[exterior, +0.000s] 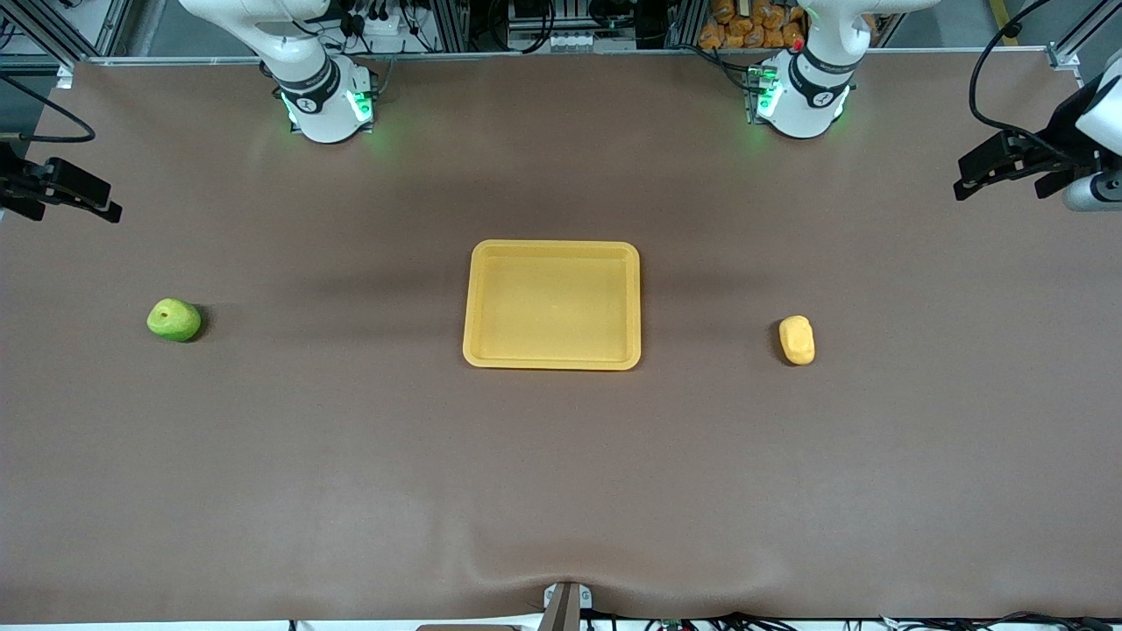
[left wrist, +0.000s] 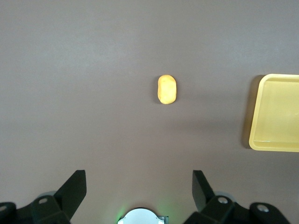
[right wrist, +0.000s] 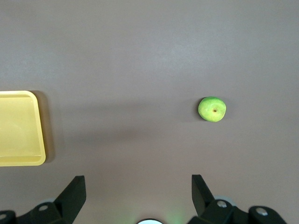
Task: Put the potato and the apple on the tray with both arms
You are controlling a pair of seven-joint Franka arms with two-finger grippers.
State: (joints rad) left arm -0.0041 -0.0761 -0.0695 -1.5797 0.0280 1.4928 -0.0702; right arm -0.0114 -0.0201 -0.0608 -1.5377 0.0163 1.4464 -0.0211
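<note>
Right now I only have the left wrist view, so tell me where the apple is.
Observer: The apple lies on the table toward the right arm's end, apart from the tray.
Operator: Check the whole tray. I only see one end.
Observer: Nothing lies in it.
Operator: Report the right gripper.
Observer: The right gripper hangs open over bare table, not touching the apple.
</note>
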